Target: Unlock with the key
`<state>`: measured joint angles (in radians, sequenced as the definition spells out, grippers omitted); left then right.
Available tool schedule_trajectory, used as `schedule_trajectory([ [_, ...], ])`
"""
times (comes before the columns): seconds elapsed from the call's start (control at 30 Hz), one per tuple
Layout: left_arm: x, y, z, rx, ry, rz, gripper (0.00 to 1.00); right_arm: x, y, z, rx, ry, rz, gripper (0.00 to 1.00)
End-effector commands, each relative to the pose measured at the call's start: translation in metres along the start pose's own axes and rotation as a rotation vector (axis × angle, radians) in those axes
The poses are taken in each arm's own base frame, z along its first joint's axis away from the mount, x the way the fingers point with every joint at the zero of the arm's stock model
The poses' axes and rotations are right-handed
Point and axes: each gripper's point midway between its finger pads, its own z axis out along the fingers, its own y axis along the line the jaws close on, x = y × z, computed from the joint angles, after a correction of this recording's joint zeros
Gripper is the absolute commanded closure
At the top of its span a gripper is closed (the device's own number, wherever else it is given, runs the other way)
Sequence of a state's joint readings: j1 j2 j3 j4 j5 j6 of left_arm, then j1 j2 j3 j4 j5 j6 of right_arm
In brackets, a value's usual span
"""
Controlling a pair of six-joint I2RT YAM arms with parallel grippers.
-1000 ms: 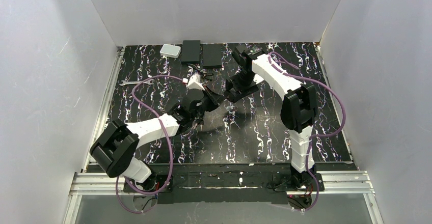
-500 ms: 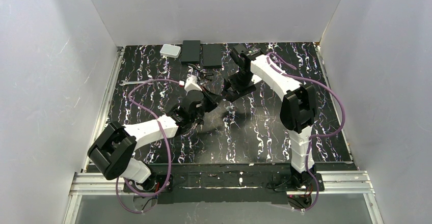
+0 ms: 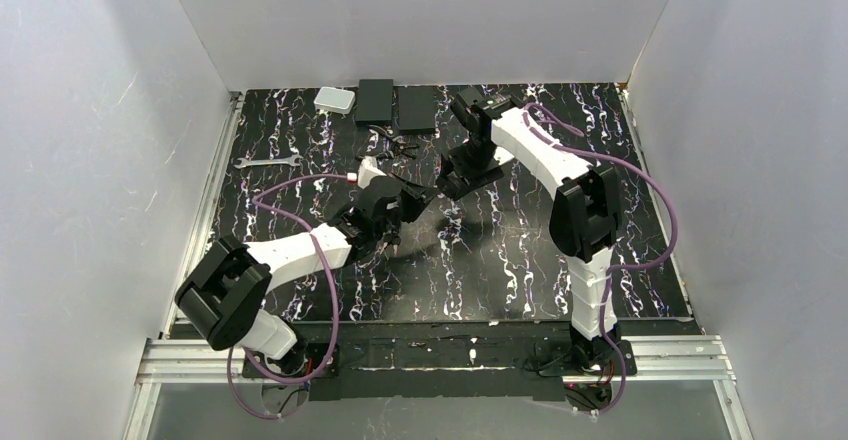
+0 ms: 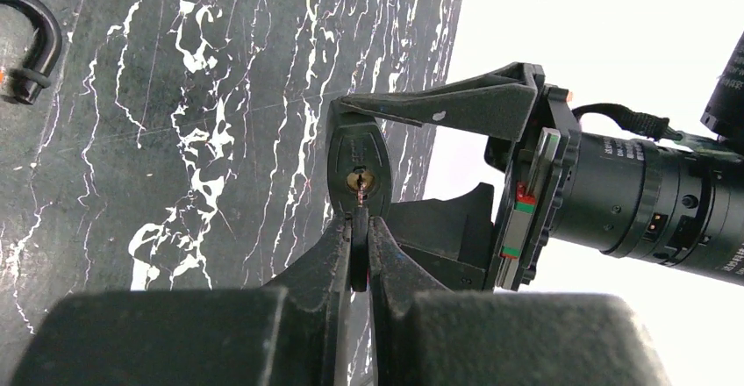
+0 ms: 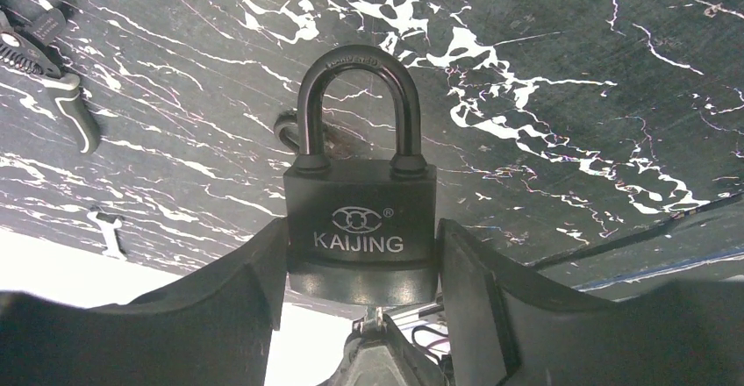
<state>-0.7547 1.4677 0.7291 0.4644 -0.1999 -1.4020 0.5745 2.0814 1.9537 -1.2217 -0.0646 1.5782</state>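
1. The left arm point(image 3: 300, 250) rises from the near edge of the counter point(image 3: 520, 270), toward its left. It folds at a low elbow and runs its forearm diagonally inward. The left pincer point(image 4: 358, 224) points right and toward the far edge.
2. The right arm point(image 3: 585, 210) stands up from the near edge, toward its right, and reaches out to the far edge. It then bends back and down, so the right pincer point(image 5: 361, 259) faces the left one. The two meet about midway between the left and right edges, somewhat nearer the far edge than the near one.
3. The left pincer is closed tight on the key point(image 4: 358, 244). Only a thin dark strip of the key's head shows, edge-on between the two fingers.
4. The right pincer is clamped on the padlock point(image 5: 361, 228), one finger against each side of the body, holding it up off the counter.
5. The key's thin blade runs from the left fingertips straight to the keyhole point(image 4: 358, 180). Its tip is at the slot; how deep it sits cannot be told.
6. Only the left wrist view shows the padlock's oval underside and the brassy keyhole.
7. Only the right wrist view shows the front face, marked KAIJING, and the shackle point(image 5: 355, 96) with both legs seated in the body. A silvery bit shows just below the body.
8. In the top view, lock and key are lost among the dark pincers. That view shows a spanner point(image 3: 268, 162) near the left edge. Along the far edge it shows a white box point(image 3: 335, 100), a black box point(image 3: 375, 100) and a second black box point(image 3: 416, 108).
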Motion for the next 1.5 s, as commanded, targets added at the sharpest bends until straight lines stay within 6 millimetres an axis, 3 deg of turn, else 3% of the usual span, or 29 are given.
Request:
schedule_trajectory([
  [0.0, 0.024, 0.006, 0.003, -0.004, 0.114, 0.227, 1.0, 0.07, 0.01, -0.066, -0.152, 0.21, -0.053, 0.99],
  [0.23, 0.026, 0.004, -0.001, 0.06, 0.123, 0.591, 1.0, 0.071, 0.011, -0.067, -0.156, 0.212, -0.053, 0.99],
  [0.3, 0.022, 0.008, -0.002, 0.048, 0.105, 0.618, 1.0, 0.071, 0.01, -0.068, -0.154, 0.213, -0.052, 0.99],
  [0.37, 0.015, 0.017, -0.003, -0.005, 0.071, 0.579, 1.0, 0.072, 0.011, -0.068, -0.156, 0.215, -0.052, 0.99],
  [0.47, 0.016, 0.029, 0.0, -0.116, 0.076, 0.383, 1.0, 0.072, 0.013, -0.067, -0.167, 0.21, -0.054, 0.99],
  [0.6, 0.031, 0.018, 0.012, -0.124, 0.139, 0.219, 1.0, 0.074, 0.016, -0.064, -0.192, 0.193, -0.044, 0.99],
  [0.73, 0.024, 0.013, 0.013, -0.136, 0.094, 0.092, 1.0, 0.074, 0.024, -0.07, -0.256, 0.187, -0.002, 0.99],
  [0.93, -0.006, 0.026, -0.003, -0.2, -0.036, 0.179, 1.0, 0.076, 0.021, -0.078, -0.267, 0.204, 0.049, 0.99],
  [1.03, -0.006, 0.04, -0.008, -0.273, -0.029, 0.18, 1.0, 0.081, 0.021, -0.081, -0.266, 0.217, 0.065, 0.99],
  [1.17, -0.007, 0.039, -0.007, -0.276, -0.009, 0.284, 1.0, 0.085, 0.023, -0.087, -0.276, 0.229, 0.062, 0.99],
  [1.3, -0.004, 0.043, -0.006, -0.247, 0.011, 0.362, 1.0, 0.091, 0.017, -0.09, -0.24, 0.25, 0.041, 0.99],
  [1.47, 0.007, 0.045, -0.003, -0.146, 0.04, 0.376, 1.0, 0.1, 0.025, -0.095, -0.28, 0.278, 0.059, 0.99],
])
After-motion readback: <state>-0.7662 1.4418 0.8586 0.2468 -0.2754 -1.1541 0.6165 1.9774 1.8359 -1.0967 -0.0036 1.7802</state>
